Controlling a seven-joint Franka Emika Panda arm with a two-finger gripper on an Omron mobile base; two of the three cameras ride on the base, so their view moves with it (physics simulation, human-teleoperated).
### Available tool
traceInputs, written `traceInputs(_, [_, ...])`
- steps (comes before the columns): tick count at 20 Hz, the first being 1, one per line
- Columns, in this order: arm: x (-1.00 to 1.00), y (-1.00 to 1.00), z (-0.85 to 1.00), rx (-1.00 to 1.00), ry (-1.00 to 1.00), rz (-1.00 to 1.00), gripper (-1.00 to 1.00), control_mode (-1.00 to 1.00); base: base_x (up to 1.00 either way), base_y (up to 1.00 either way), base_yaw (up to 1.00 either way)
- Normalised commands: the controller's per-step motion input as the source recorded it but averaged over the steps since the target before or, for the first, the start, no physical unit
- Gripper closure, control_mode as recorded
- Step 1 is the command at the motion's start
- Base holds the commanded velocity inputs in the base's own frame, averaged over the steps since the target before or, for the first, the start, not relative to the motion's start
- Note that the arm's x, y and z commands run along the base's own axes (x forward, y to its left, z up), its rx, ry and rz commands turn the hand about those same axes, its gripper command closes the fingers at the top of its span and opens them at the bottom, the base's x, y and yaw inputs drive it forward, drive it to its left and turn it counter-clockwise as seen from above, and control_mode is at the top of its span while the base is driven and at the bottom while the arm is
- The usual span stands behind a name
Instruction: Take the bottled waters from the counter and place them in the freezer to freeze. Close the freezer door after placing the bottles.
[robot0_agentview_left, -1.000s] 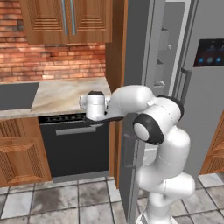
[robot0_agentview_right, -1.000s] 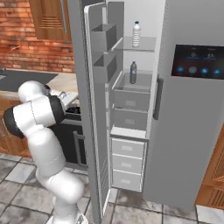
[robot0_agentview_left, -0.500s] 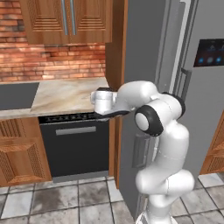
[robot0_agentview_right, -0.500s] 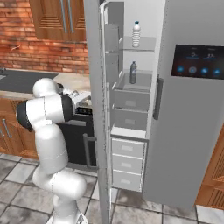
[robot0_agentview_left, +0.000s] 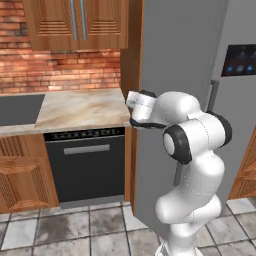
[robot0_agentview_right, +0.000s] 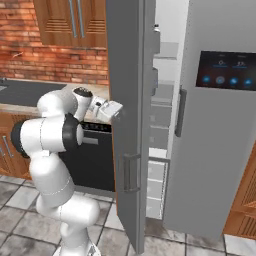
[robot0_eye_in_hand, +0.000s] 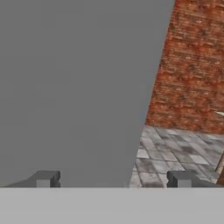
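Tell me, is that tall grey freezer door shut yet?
Not yet: partly open. The freezer door stands swung out from the cabinet, and pale shelves show through the gap beside it.

The freezer door (robot0_agentview_right: 127, 115) stands partly open, between the desk (robot0_agentview_left: 82, 107) on its left and the freezer (robot0_agentview_right: 162, 125) on its right. The end effector (robot0_agentview_right: 116, 114) is at the door's outer face, over the right end of the desk; in the hand view the door (robot0_eye_in_hand: 78, 87) lies close in front of the fingertips (robot0_eye_in_hand: 43, 179). Below the desk sits a dishwasher (robot0_agentview_left: 85, 167), with a cabinet (robot0_agentview_left: 20, 172) to its left. Behind the desk is a brick wall (robot0_agentview_left: 60, 70), with wall cupboards (robot0_agentview_left: 75, 22) above. Right of the freezer is the other door (robot0_agentview_right: 220, 125), carrying a screen (robot0_agentview_right: 227, 70).
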Motion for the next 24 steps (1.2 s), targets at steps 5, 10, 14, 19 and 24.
traceInputs(5, [0.09,-0.33,0.0,0.2,0.01,0.03,-1.0,-1.0,0.0,0.0,0.0])
traceInputs(10, [0.18,-0.25,0.0,0.04,0.0,0.14,-1.0,-1.0,0.0,0.0,0.0])
traceInputs(14, [-0.03,-0.13,0.43,0.1,-0.03,0.2,-1.0,-1.0,0.0,0.0,0.0])
traceInputs(19, [0.02,-0.08,0.53,0.28,-0.03,0.49,-1.0,-1.0,0.0,0.0,0.0])
traceInputs(24, [0.18,-0.32,0.34,0.5,0.0,0.54,-1.0,-1.0,0.0,0.0,0.0])
